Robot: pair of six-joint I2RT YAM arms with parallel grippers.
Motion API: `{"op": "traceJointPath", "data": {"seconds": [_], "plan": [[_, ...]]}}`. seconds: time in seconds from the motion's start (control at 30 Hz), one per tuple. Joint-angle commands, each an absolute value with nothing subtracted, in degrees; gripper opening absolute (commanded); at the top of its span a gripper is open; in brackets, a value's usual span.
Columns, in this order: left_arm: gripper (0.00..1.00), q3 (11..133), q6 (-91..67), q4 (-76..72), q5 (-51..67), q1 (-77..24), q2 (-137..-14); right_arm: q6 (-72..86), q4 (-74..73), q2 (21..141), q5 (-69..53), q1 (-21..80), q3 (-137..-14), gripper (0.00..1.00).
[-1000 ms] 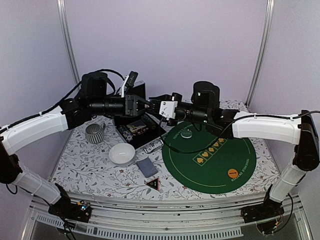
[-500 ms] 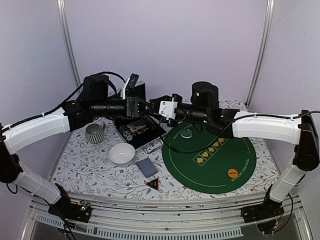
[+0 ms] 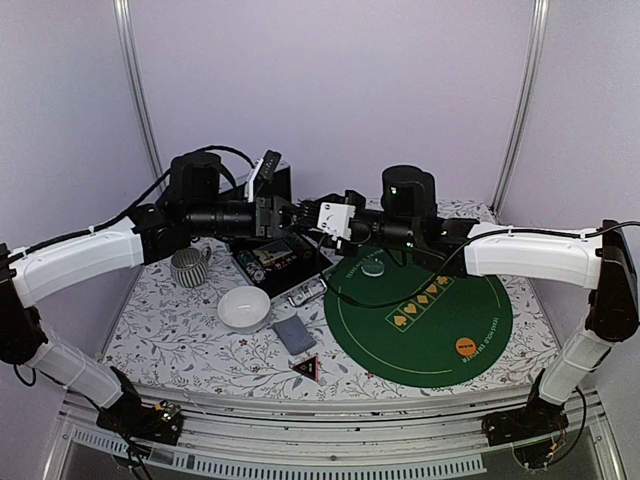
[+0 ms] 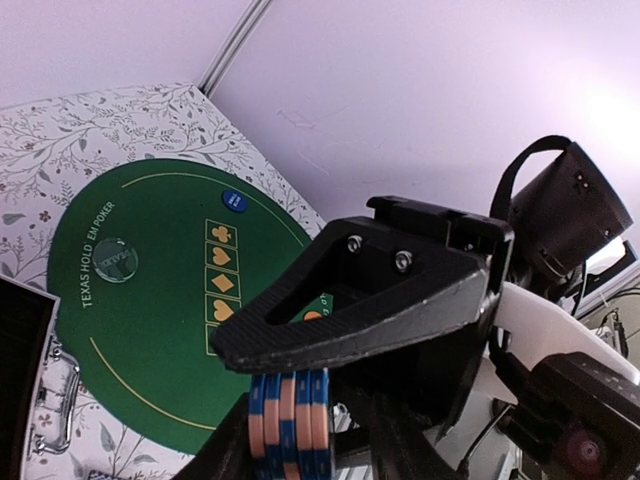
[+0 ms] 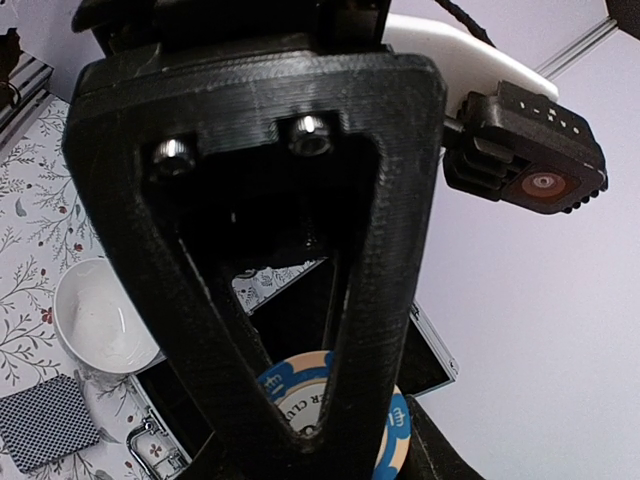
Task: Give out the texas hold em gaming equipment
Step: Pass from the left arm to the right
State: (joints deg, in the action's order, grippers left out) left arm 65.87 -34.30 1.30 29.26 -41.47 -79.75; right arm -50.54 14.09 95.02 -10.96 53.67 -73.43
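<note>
Your two pincers meet tip to tip in the air above the open black case [image 3: 310, 262] at the back of the desk [image 3: 170, 330]. Between them is a short stack of poker chips [image 4: 290, 425], blue with peach stripes on the edge, turned on its side.

The right pincer [image 3: 308, 213] is closed partway and seems to grip the stack by its rims. Its wrist view shows a chip face-on, low between its own fingers. The left pincer [image 3: 288, 214] brackets the flat ends of the same stack, but neither wrist view lets you tell whether its pads touch the chips or stand just clear. The fingers are matt black plastic, shaped as open triangular frames with two bright screws each.

Below, the round green felt mat [image 3: 430, 345] carries a row of gold card suits. An orange disc [image 3: 464, 346] lies near its front rim, a pale disc [image 3: 373, 268] toward the back and a blue disc [image 4: 233, 199] at the far side. On the flower-printed cloth lie the grey-blue deck of cards [image 3: 293, 333], the small black red-edged triangle [image 3: 306, 368], a glossy white bowl [image 3: 243, 307] and a grey ribbed mug [image 3: 187, 266].
</note>
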Motion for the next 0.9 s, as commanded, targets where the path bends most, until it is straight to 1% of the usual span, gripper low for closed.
{"op": "traceJointPath", "data": {"seconds": [0.0, 0.17, 0.23, 0.37, 0.57, 0.67, 0.87], "plan": [[0.4, 64.4, -33.6, 1.0, 30.1, -40.9, -79.3, -49.7, 15.8, 94.9, -9.9, 53.6, -74.1, 0.01], [0.47, 64.0, -33.6, 1.0, 29.8, -40.4, -79.2, -49.6, 15.1, 94.8, -10.2, 53.7, -74.3, 0.01], [0.54, 63.8, -33.7, 1.0, 29.6, -40.2, -79.2, -49.3, 14.9, 94.7, -10.5, 53.7, -74.4, 0.01], [0.62, 63.3, -33.7, 0.3, 29.6, -39.9, -78.9, -48.5, 13.1, 94.8, -11.4, 53.7, -74.9, 0.01], [0.83, 62.3, -33.4, -2.2, 31.4, -39.9, -78.5, -45.3, 9.6, 94.8, -11.7, 53.7, -75.3, 0.01], [0.97, 62.7, -32.4, -1.7, 30.6, -39.7, -78.6, -43.6, 8.2, 94.6, -11.3, 53.7, -75.1, 0.01], [0.98, 62.9, -30.7, 1.5, 28.0, -38.2, -77.7, -40.6, 5.5, 93.4, -10.3, 53.7, -74.1, 0.01]]}}
